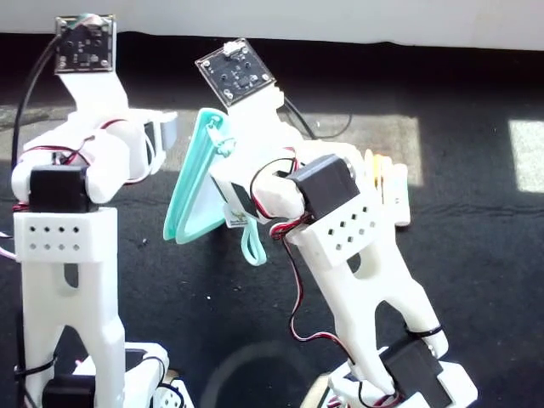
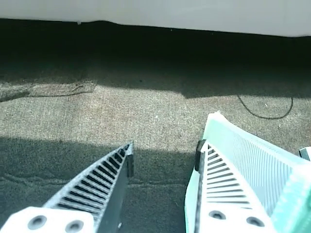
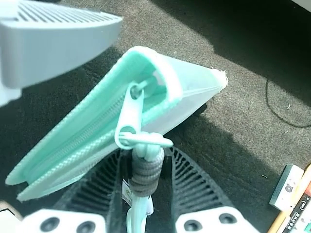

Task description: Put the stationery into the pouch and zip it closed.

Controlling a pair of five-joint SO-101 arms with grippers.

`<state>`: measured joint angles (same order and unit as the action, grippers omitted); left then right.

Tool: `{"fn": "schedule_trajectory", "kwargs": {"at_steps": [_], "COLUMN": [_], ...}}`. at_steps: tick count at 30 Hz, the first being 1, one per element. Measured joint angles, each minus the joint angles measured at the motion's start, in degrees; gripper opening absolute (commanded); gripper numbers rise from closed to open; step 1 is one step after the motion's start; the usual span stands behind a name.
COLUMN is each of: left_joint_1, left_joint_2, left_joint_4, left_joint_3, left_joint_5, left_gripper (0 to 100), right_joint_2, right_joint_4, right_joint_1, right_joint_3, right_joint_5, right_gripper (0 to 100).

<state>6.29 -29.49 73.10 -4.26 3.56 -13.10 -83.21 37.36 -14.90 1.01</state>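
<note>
A mint-green mesh pouch (image 1: 194, 191) hangs lifted off the dark mat between the two arms, tilted on edge. My right gripper (image 3: 146, 155) is shut on the cord of its zipper pull (image 3: 129, 116), at one end of the pouch (image 3: 87, 136). My left gripper (image 2: 164, 150) stands open beside the pouch (image 2: 252, 155), which lies just outside one finger (image 2: 209, 194); nothing is between the fingers. That grey finger (image 3: 53, 39) also appears above the pouch in the right wrist view. The stationery (image 1: 387, 183), pens and a small white piece, lies on the mat behind the right arm, and its end (image 3: 291, 194) appears in the right wrist view.
The dark mat (image 1: 476, 255) has sunlit patches. A thin black cable (image 2: 265, 109) lies on it beyond the pouch. A white wall (image 1: 340, 17) borders the far side. The arm bases (image 1: 68, 340) stand at the near edge.
</note>
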Motion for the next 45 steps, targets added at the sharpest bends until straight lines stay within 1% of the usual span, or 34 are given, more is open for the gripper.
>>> {"fn": "schedule_trajectory", "kwargs": {"at_steps": [3, 7, 9, 11, 14, 17, 22, 30, 38, 41, 45], "left_joint_1": [0.09, -0.44, -2.11, -4.92, -8.18, -8.7, -9.14, -9.05, -9.05, -9.05, -8.0], "left_joint_2": [0.0, 0.0, -0.09, -0.09, -0.09, -0.09, 0.26, 7.82, 8.97, 8.97, 9.05], "left_joint_4": [0.26, 4.4, 6.86, 8.79, 9.58, 9.58, 9.58, 9.14, 9.14, 9.14, 9.32], "left_joint_3": [3.08, 11.96, 15.91, 18.64, 19.25, 19.34, 19.34, 21.1, 21.27, 21.27, 21.27], "left_joint_5": [0.0, -0.26, -2.99, -7.21, -14.07, -17.23, -18.02, -17.85, -17.85, -17.85, -17.85], "left_gripper": [22, 22, 22, 22, 22, 22, 22, 22, 22, 22, 22], "right_joint_2": [0.0, 0.0, 0.0, 0.0, 0.0, 0.0, 0.0, 0.0, 0.0, 0.09, 0.09], "right_joint_4": [0.0, 0.0, 0.0, 0.0, 0.0, 0.0, 0.0, 0.0, 0.0, 0.0, 1.14], "right_joint_1": [0.0, 0.0, 0.0, 0.09, 0.09, 0.09, 0.09, 0.0, 0.0, -1.23, -4.57], "right_joint_3": [0.0, 0.0, 0.0, 0.0, 0.0, 0.0, 0.0, 0.0, 0.0, 0.0, 0.0], "right_joint_5": [0.0, 0.0, 0.0, 0.53, 3.43, 4.66, 4.84, 4.84, 5.19, 5.19, 5.36], "right_gripper": [0.5, 0.5, 0.5, 0.5, 0.5, 0.5, 0.5, 0.5, 0.5, 0.5, 0.5]}}
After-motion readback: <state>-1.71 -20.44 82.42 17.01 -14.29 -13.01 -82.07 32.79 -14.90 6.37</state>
